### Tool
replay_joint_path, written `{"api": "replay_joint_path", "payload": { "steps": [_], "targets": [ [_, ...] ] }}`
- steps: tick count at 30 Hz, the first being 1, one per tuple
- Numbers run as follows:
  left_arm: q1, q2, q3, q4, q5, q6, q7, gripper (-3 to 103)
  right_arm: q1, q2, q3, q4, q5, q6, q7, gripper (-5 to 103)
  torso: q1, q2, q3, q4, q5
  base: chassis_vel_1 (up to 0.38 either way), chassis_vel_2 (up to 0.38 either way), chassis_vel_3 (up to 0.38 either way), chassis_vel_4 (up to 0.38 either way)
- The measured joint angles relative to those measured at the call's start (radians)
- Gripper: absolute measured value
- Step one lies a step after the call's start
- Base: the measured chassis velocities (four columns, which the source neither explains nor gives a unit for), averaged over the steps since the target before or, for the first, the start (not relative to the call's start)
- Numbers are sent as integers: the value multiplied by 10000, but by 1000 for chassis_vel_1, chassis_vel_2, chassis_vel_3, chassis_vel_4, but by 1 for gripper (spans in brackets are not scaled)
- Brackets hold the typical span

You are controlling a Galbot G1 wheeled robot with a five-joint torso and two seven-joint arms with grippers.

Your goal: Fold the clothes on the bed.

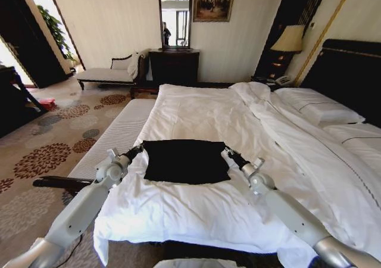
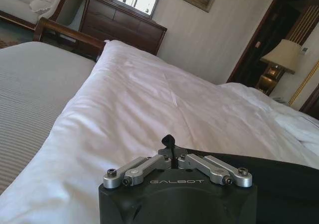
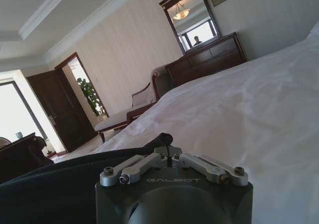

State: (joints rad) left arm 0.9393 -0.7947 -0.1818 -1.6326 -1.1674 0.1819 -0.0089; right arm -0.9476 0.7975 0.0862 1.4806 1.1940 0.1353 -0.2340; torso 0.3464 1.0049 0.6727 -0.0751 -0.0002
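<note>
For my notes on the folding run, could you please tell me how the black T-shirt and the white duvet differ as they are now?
The T-shirt is black and small; the duvet is white and runs the length of the bed. The T-shirt is held up by two corners, stretched between the grippers, near the foot; the duvet is rumpled toward the pillow side. The left tool and right tool each meet a T-shirt corner; neither touches the duvet. Both are soft fabric, but only the duvet is lying on the bed.

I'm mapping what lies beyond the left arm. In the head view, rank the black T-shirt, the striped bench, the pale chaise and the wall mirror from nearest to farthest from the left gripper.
1. Black T-shirt: held over the bed, its corner at the left gripper.
2. Striped bench: alongside the bed, on the robot's left.
3. Pale chaise: against the far wall, left.
4. Wall mirror: above the dark dresser, farthest.
</note>
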Motion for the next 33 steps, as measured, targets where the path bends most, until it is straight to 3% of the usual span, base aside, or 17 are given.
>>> {"api": "replay_joint_path", "payload": {
  "steps": [8, 16, 25, 33],
  "targets": [
    [667, 124, -165, -286, 527, -143, 35, 1, -1120, -163, 653, 926, -178, 3, 211, 0, 0, 1, 0, -3, 1, 0, 0, 0, 0],
    [61, -546, -243, 177, 560, -185, -103, 1, -982, 161, 948, 412, -391, 62, 222, 0, 2, 0, 2, 0, 3, 0, 0, 0, 0],
    [-1798, -1544, 157, 1323, 483, -239, -246, 1, 754, 712, 578, -1083, 146, 363, -76, 0, 3, 0, 3, -2, 8, 0, 0, 0, 0],
    [-3115, -2691, 677, 3640, 1302, -766, -77, 1, 2948, 1578, -662, -3607, -252, 658, -494, 0, 7, -1, 5, 1, 1, 0, 0, 0, 0]
  ]
}}
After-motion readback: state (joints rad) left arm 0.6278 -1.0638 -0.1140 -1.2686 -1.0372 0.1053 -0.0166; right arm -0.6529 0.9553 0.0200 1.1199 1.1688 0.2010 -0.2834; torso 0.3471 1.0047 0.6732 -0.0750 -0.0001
